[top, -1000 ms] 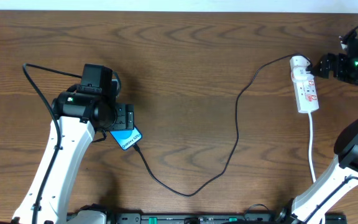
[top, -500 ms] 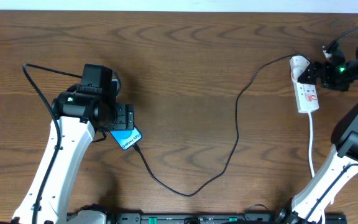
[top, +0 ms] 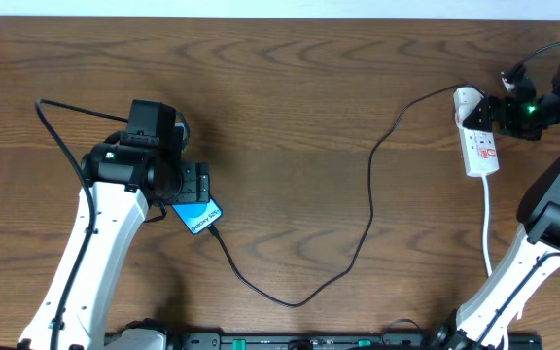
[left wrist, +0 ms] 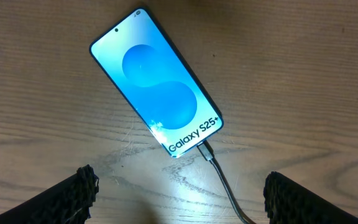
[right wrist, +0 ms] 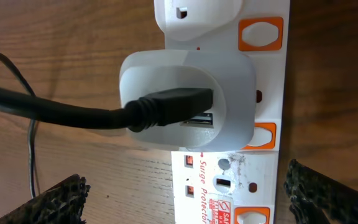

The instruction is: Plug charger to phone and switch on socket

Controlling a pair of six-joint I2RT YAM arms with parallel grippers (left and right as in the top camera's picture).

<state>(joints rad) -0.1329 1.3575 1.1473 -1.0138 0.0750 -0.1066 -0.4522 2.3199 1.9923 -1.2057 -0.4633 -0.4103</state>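
my left hand (left wrist: 179, 196) and right hand (right wrist: 188, 199) apart, empty. socket (right wrist: 229, 186) looks light, may skid; i'd press its stiff orange rocker (right wrist: 263, 134) squarely.

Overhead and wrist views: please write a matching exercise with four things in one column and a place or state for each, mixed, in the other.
1. phone
2. charger cable
3. power strip
4. white adapter

a. plugged into the strip, black USB plug in it
b. near the table's right side
c. screen lit blue
d. curves across the table from adapter to phone

Pairs: 1-c; 2-d; 3-b; 4-a
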